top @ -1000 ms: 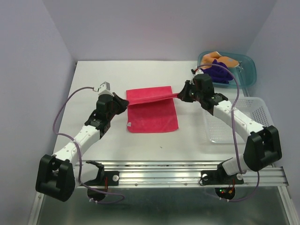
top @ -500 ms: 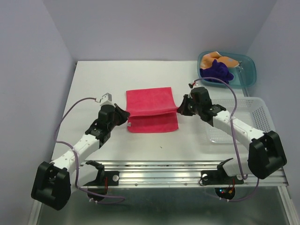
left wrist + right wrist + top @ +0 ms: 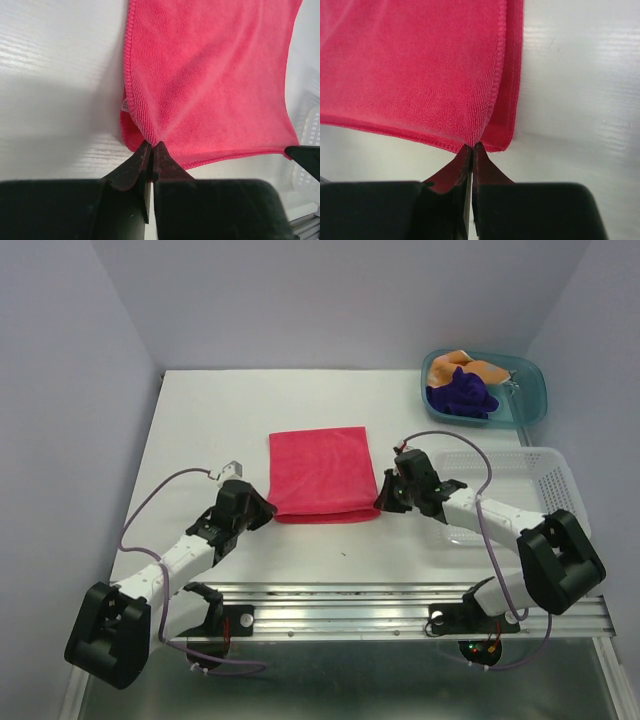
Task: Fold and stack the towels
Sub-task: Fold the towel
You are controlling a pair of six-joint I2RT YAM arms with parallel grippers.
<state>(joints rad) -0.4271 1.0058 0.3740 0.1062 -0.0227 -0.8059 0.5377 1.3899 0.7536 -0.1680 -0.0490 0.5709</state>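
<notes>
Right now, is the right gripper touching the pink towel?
Touching. The right wrist view shows the right gripper shut on the pink towel, pinching its corner edge.

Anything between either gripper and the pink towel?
Nothing visible. The left gripper and the right gripper each pinch a near corner of the pink towel, which lies doubled over on the table.

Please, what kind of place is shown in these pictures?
Probably a robot lab test cell: a white table boxed in by plain walls, the left arm and right arm bolted to a metal rail, a pink-red towel between them.
</notes>
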